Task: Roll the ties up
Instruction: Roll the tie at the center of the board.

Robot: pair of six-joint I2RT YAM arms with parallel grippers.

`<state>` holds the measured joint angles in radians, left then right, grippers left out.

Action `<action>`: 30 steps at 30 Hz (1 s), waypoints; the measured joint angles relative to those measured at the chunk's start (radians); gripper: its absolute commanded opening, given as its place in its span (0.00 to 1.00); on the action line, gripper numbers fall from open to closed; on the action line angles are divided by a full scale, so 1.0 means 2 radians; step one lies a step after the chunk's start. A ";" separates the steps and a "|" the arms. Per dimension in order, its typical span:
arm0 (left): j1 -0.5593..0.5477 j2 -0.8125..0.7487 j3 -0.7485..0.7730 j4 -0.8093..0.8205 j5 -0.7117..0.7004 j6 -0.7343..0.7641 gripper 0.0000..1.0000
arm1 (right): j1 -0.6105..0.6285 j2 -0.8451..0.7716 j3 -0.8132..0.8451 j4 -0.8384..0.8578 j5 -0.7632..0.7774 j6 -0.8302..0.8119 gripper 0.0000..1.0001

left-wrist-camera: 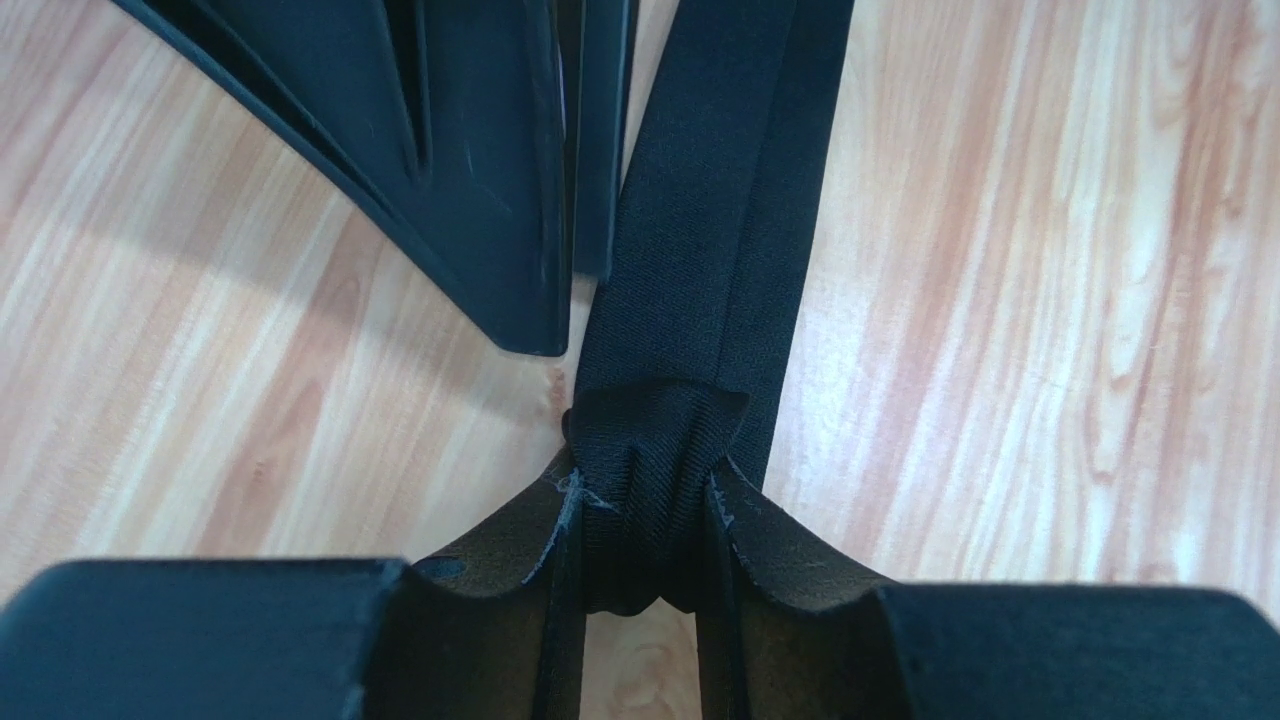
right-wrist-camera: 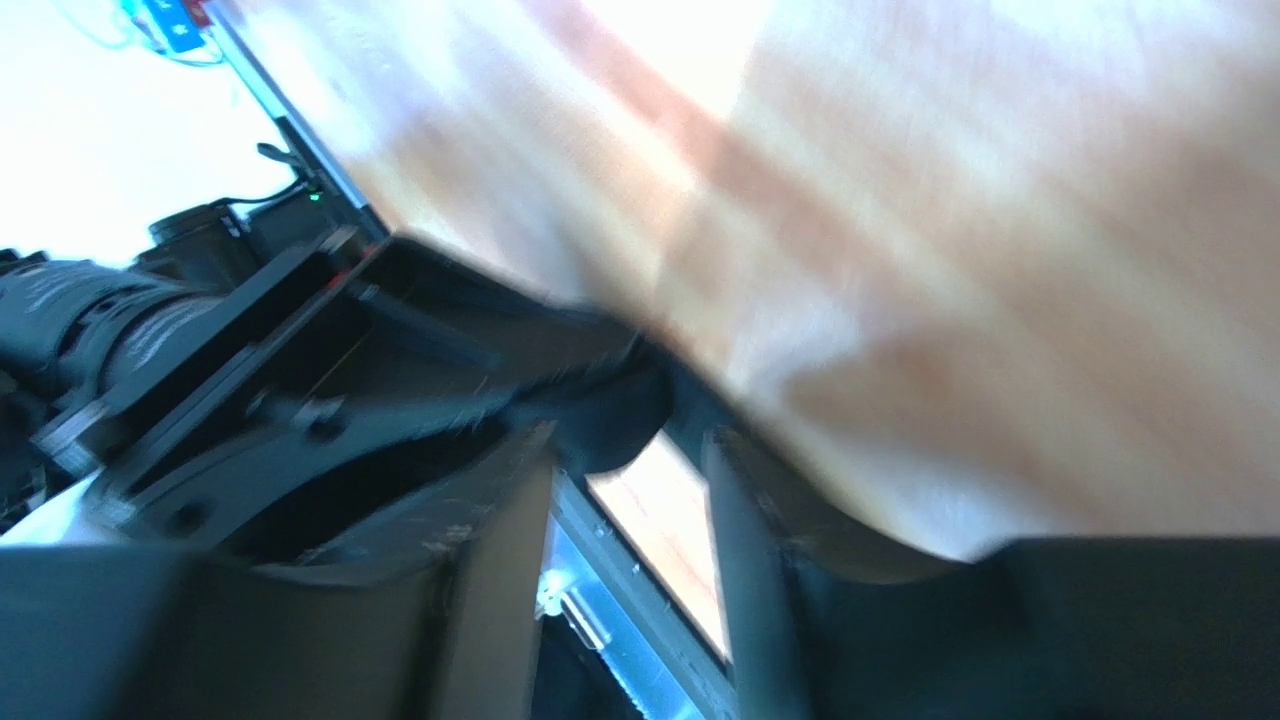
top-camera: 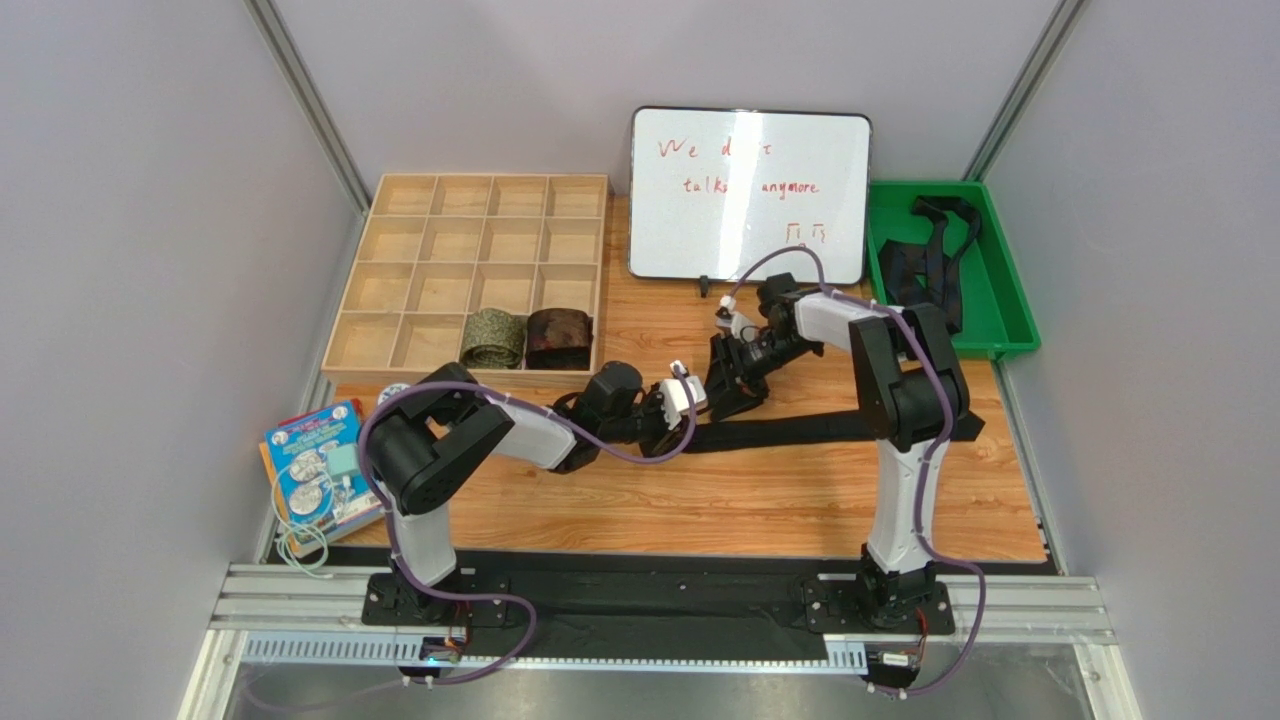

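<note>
A long black tie (top-camera: 842, 428) lies flat across the wooden table toward the right. My left gripper (top-camera: 666, 432) is shut on its bunched left end, which shows pinched between the jaws in the left wrist view (left-wrist-camera: 643, 480), with the strip (left-wrist-camera: 721, 225) running away. My right gripper (top-camera: 736, 383) hovers just behind that end. Its fingers (left-wrist-camera: 481, 165) stand beside the strip, not around it. In the blurred right wrist view the right gripper (right-wrist-camera: 631, 450) has its jaws a little apart with wood showing between them. An olive-green coil (top-camera: 493, 338) and a reddish-brown coil (top-camera: 559, 338) sit in the box.
A wooden compartment box (top-camera: 451, 240) stands at the back left. A whiteboard (top-camera: 748, 192) is at the back middle. A green tray (top-camera: 1004, 300) with black ties (top-camera: 924, 248) is at the back right. A colourful book (top-camera: 313, 468) lies at the left edge.
</note>
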<state>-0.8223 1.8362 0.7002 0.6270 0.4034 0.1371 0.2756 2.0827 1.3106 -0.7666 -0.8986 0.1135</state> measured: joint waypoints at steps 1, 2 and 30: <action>-0.001 0.000 0.008 -0.015 -0.002 0.009 0.24 | -0.003 -0.010 0.000 -0.008 0.000 -0.006 0.54; -0.001 0.000 0.016 -0.029 -0.005 0.018 0.24 | -0.006 -0.017 0.000 -0.014 0.000 -0.008 0.54; 0.019 -0.020 0.044 -0.131 -0.003 0.062 0.87 | 0.012 0.003 -0.029 0.023 -0.030 0.010 0.00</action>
<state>-0.7841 1.7954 0.7891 0.3653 0.3977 0.2607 0.2989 2.0884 1.2526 -0.7200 -0.9585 0.1337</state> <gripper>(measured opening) 0.707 0.018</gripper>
